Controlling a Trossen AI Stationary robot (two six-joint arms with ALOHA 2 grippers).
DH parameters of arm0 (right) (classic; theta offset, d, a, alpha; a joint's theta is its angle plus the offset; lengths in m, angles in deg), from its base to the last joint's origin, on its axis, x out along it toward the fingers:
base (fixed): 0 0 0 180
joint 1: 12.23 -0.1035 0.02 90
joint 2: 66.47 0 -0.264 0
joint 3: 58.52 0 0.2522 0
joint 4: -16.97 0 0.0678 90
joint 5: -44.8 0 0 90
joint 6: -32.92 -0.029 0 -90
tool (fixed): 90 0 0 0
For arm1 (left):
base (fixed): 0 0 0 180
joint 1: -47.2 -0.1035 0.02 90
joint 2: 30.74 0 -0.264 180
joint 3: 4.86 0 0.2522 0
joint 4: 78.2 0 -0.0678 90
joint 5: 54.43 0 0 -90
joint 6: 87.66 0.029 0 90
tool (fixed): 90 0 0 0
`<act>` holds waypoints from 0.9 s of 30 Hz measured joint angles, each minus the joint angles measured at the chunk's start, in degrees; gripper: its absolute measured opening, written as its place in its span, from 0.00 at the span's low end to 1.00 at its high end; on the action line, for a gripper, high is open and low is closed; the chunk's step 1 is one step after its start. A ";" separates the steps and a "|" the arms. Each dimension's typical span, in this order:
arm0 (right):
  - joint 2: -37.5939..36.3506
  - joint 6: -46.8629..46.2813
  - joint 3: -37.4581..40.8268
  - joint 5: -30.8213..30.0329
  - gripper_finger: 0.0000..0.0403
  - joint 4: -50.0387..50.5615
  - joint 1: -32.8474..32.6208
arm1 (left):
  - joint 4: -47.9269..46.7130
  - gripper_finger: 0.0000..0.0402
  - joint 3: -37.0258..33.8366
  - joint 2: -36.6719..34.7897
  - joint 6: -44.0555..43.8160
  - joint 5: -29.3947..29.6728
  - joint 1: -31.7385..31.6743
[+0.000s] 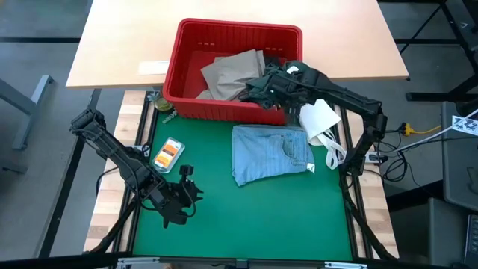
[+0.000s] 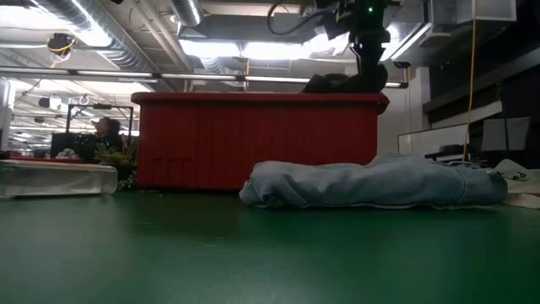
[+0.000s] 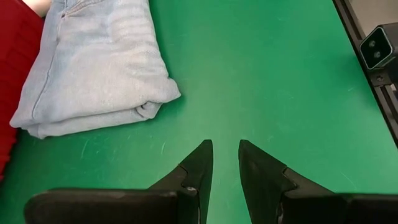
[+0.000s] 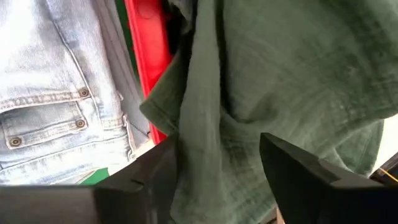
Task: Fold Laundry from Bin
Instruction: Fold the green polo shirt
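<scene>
— Right claw (image 4: 217,168), status?
— Reached over the red bin's (image 1: 179,52) near right corner. Fingers (image 4: 292,171) parted fairly wide, dark green garment (image 4: 280,93) bunched between them and draped over the bin's rim. Cloth touched both fingers; whether truly pinched or just lying in the gap, could not tell.

— Bin position?
— Sat at the far edge of the green mat (image 1: 246,217), overlapping onto the pale tabletop (image 1: 119,45) behind. Tan trousers (image 1: 231,71) heaped inside, toward the middle.

— Anything folded?
— Light blue jeans (image 1: 270,152) lay folded flat on the mat, just in front of the bin's right half, close to the mat's right edge. Seen from table height as a low rounded bundle in front of the bin's red wall.

— Left claw (image 3: 225,158)?
— Parked low over the mat near its front left corner, well apart from the jeans. Fingers (image 3: 198,165) stood a narrow gap apart, nothing between them, bare green beneath.

— Other items noted?
— Small orange-and-white packet (image 1: 167,154) on the mat near its left edge. White flat packet (image 1: 320,118) by the right edge, just beside the jeans and under the right arm. Person visible in the room beyond, left of the bin, from table height.
</scene>
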 joint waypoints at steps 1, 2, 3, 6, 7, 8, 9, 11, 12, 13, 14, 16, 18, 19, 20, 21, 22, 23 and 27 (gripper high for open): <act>0.00 -0.01 0.50 0.02 0.50 -0.10 0.00 | 0.38 0.18 0.02 0.00 0.00 0.00 0.00; 0.00 -0.01 1.12 0.02 0.46 -0.12 -0.02 | 0.79 0.18 0.02 0.00 0.00 0.02 0.00; 0.00 0.00 1.82 0.07 0.42 -0.11 -0.01 | 1.12 0.18 0.02 0.00 0.03 0.02 0.00; 0.04 0.01 3.84 0.45 0.27 -0.06 -0.01 | 1.68 0.18 0.01 0.00 0.04 0.07 0.00; 0.04 0.05 4.30 0.46 0.22 -0.06 0.00 | 1.67 0.18 0.02 0.00 0.04 0.07 0.00; 0.04 0.35 4.60 0.44 0.16 -0.08 -0.01 | 1.67 0.18 0.02 0.00 0.04 0.07 0.00; 0.04 0.78 4.63 0.44 0.09 -0.08 -0.02 | 1.67 0.18 0.02 0.00 0.04 0.07 0.00; 0.04 1.97 4.42 -0.05 0.03 -0.21 -0.08 | 1.67 0.18 0.02 0.00 0.04 0.07 0.00; 0.08 1.94 3.91 -0.61 0.03 -0.27 -0.09 | 1.67 0.18 0.02 0.00 0.04 0.07 0.00; 0.09 1.68 3.16 -0.96 0.04 -0.43 -0.09 | 1.67 0.18 0.02 0.00 0.05 0.07 0.00; 0.09 1.48 2.28 -1.12 0.05 -0.58 -0.09 | 1.67 0.18 0.02 0.00 0.07 0.07 0.00; 0.09 1.42 0.10 -1.14 0.06 -1.12 -0.09 | 1.67 0.18 0.00 0.00 0.07 0.06 0.00; 0.11 1.34 -3.22 -1.10 0.03 -1.73 -0.60 | 1.67 0.18 0.02 0.00 0.07 0.07 0.00; 0.11 1.36 -5.05 -1.20 0.02 -2.25 -0.93 | 1.67 0.18 0.00 0.00 0.07 0.07 0.02; 0.09 1.42 -7.04 -1.32 0.01 -3.43 -1.50 | 1.67 0.18 0.02 0.00 0.07 0.17 0.00; 0.07 1.48 -9.43 -1.46 0.01 -4.63 -2.15 | 1.67 0.18 0.02 0.00 0.08 0.44 0.01; 0.08 1.49 -11.83 -1.43 0.02 -5.82 -2.92 | 1.67 0.18 0.02 0.00 0.09 0.90 0.02; 0.09 1.49 -14.44 -1.32 0.03 -7.14 -3.82 | 1.68 0.18 0.01 0.00 0.09 1.21 0.00; 0.04 2.27 -24.76 -1.50 0.01 -14.32 -8.22 | 1.69 0.18 0.01 0.00 0.09 1.29 0.00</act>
